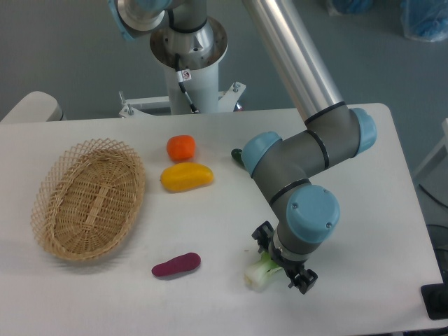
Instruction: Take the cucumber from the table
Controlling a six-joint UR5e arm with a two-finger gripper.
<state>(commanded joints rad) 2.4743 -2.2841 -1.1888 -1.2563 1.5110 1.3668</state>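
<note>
Only the dark green tip of the cucumber (236, 156) shows on the white table (364, 231), right of the yellow fruit; the rest is hidden behind the arm's blue-capped elbow joint. My gripper (283, 260) points straight down near the table's front edge, far from the cucumber and well in front of it. Its black fingers (303, 281) stick out on either side of the wrist and look spread, so it is open. The gripper hangs over a light green bok choy (260, 273), and the wrist hides whether the two touch.
A wicker basket (89, 199) lies at the left. An orange fruit (181, 147) and a yellow fruit (186, 176) sit mid-table. A purple oblong vegetable (176, 265) lies near the front. The arm's forearm (294, 63) crosses above the back right.
</note>
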